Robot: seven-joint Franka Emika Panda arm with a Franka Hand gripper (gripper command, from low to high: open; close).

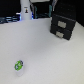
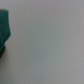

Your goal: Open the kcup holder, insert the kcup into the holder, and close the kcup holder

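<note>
The kcup [image 1: 19,65], a small round white pod with a green-and-white top, lies on the white table near the front at the exterior view's left. The kcup holder [image 1: 62,25], a black box with two pale handle plates on its front, stands at the back right with its drawers pushed in. The two are far apart. The gripper's fingers show at the top edge of the exterior view. In the wrist view I see only a pale blurred surface and a teal shape [image 2: 4,27] at the picture's edge, one of the gripper's fingers.
A tall white bottle-like object [image 1: 25,11] with a dark mark stands at the back left. Dark clutter [image 1: 42,10] lines the back behind the table. The white tabletop [image 1: 47,55] spreads between the kcup and the holder.
</note>
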